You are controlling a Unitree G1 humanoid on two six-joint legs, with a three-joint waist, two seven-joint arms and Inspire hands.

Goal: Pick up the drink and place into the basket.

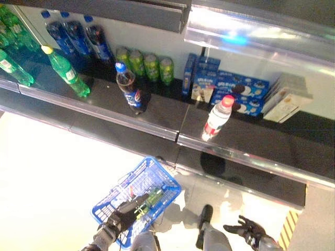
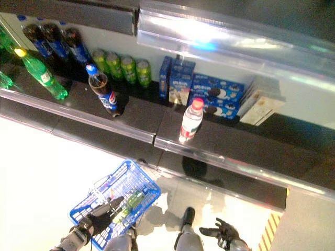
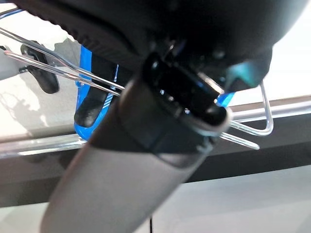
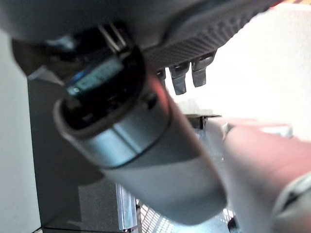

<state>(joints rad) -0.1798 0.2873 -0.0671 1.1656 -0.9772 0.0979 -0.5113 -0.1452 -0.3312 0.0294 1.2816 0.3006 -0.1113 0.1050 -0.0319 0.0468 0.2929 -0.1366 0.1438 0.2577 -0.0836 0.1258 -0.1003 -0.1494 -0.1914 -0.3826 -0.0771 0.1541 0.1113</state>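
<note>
Blue basket (image 1: 157, 175) gripped at its wire handle by curled left hand (image 1: 123, 214), 1 green drink bottle (image 1: 149, 201) inside; right hand (image 1: 246, 229) spread, well apart, shelf edge (image 1: 131, 121) ahead.

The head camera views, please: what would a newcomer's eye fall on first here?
Probably the blue basket low in the view, its wire handles gripped by the left hand. Next, two bottles standing alone at the shelf's front: a dark cola bottle and, to its right, a red-capped clear bottle.
</note>
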